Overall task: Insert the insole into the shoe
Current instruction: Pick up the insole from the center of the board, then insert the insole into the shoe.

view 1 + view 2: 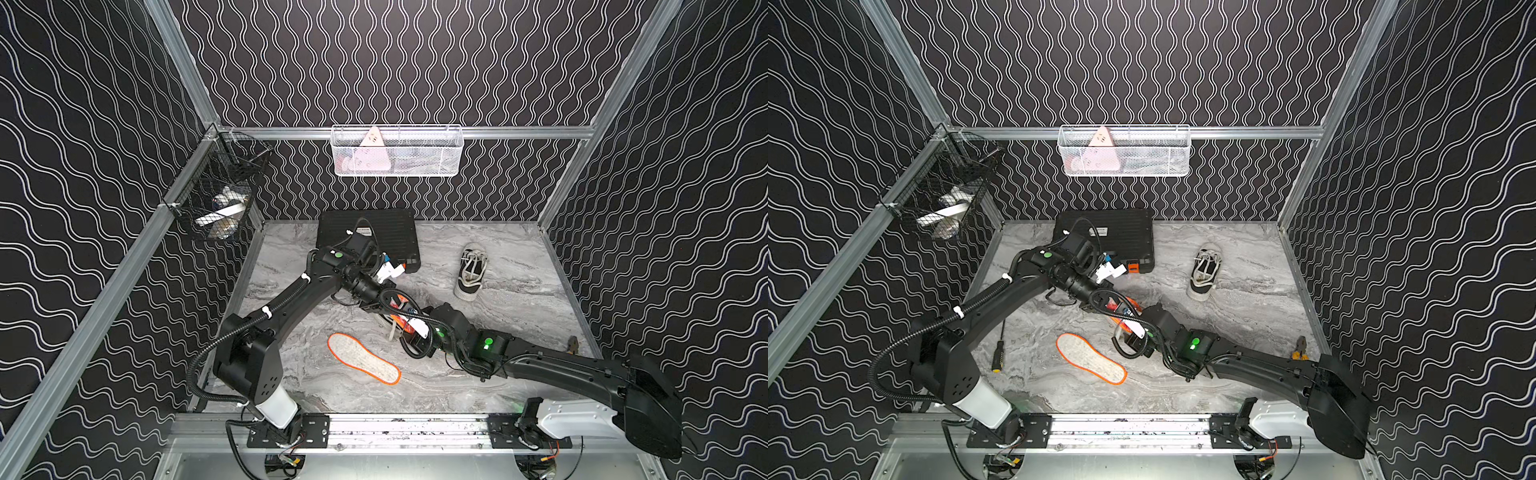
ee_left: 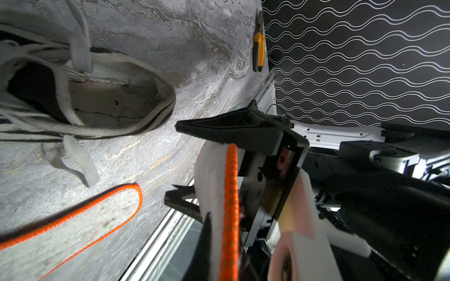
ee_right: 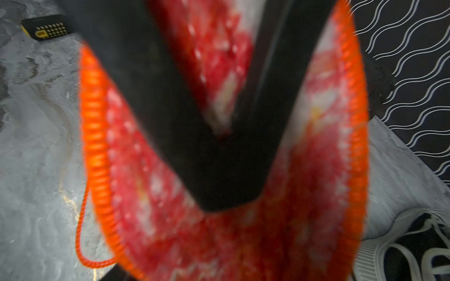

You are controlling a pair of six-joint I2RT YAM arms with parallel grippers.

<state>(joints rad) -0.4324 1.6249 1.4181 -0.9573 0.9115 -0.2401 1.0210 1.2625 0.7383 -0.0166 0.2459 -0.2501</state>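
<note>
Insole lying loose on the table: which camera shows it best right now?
Both top views: the loose insole shows whole and unobstructed, flat on the table. The left wrist view catches only one rounded end. The right wrist view, blurred and filled by the held insole, misses it.

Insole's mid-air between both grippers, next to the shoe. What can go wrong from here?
1. Loose laces drape over the mouth of the shoe; the held insole may catch on them going in.
2. The left gripper seems to be the only pinch. The right gripper has its fingers apart around the insole, so it could twist or drop.
</note>
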